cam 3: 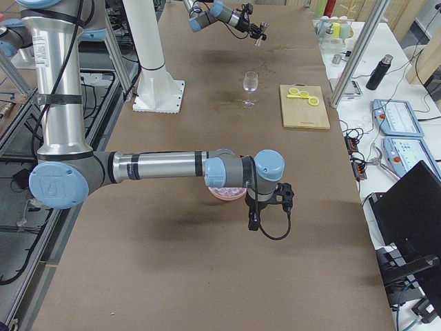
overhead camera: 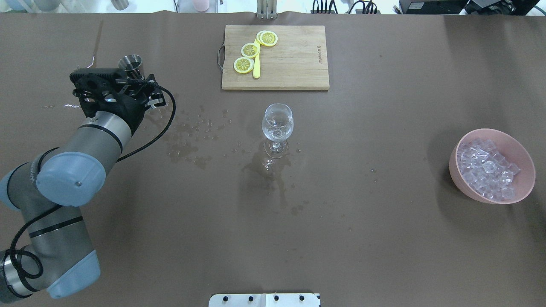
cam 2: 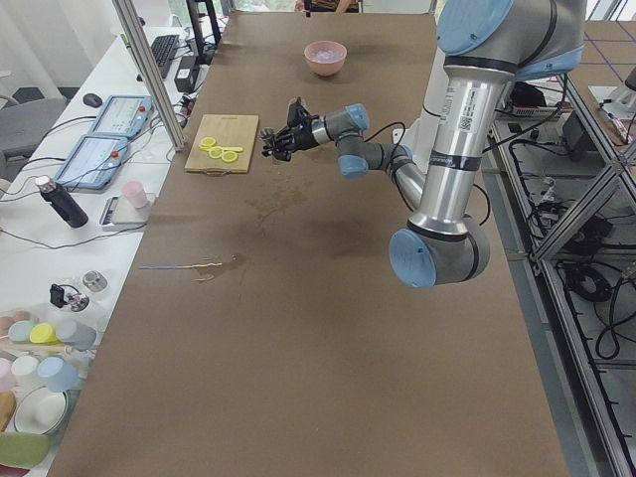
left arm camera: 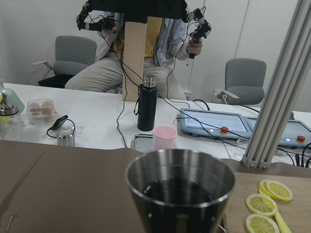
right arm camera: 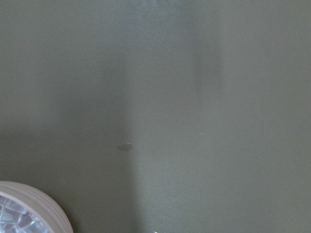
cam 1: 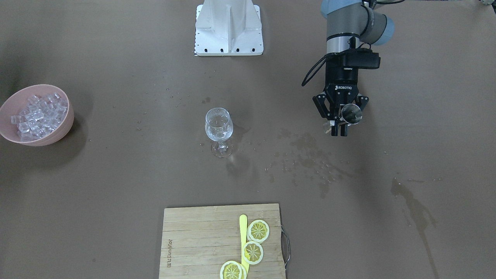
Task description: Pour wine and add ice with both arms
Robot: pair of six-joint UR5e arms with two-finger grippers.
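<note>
My left gripper (cam 1: pixel 341 121) is shut on a small steel cup (cam 1: pixel 352 113) and holds it upright above the table, well to the left-arm side of the wine glass (cam 1: pixel 219 128). The cup shows at the bottom middle of the left wrist view (left arm camera: pixel 181 194); its inside looks dark. The wine glass (overhead camera: pixel 277 124) stands mid-table with a little clear liquid in it; no stream shows. The ice (overhead camera: pixel 486 168) fills a pink bowl (overhead camera: pixel 469 192). My right gripper (cam 3: pixel 278 195) hangs beside the bowl; I cannot tell if it is open. The bowl's rim (right arm camera: pixel 43 206) shows in the right wrist view.
A wooden cutting board (cam 1: pixel 201 236) with lemon slices (cam 1: pixel 258 230) and a yellow utensil lies across the table from the robot. Wet stains (cam 1: pixel 310 155) spot the brown table between glass and cup. The white pedestal (cam 1: pixel 228 29) stands at the robot's side.
</note>
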